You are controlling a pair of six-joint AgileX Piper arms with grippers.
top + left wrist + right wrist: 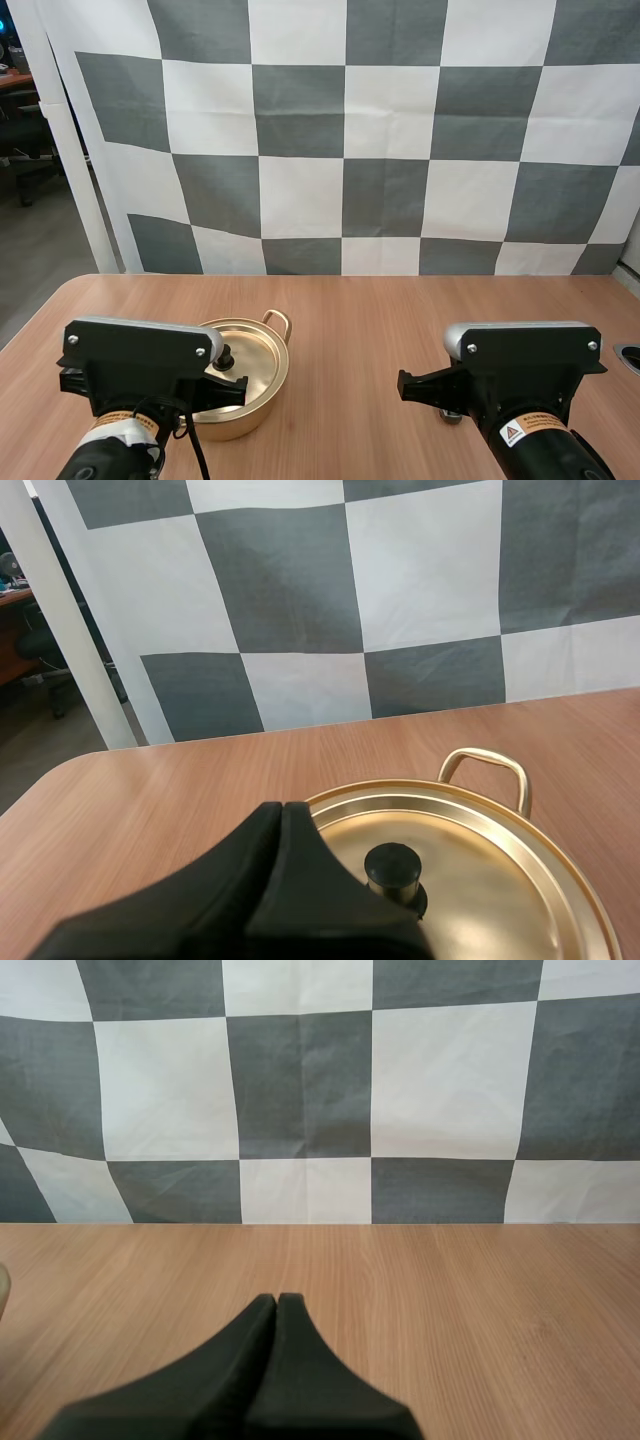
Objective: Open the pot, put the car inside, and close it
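High view: behind and above both arm bases, facing forward and down, takes in most of the worktop (400,320) out to its far edge. Left wrist view: low, looking forward along the left pincer (283,812), very near the pot (500,870) at near left. Right wrist view: low, looking forward past the right pincer (277,1302) over the worktop's right part. High and left wrist views share the pot. All three share the worktop's far edge.
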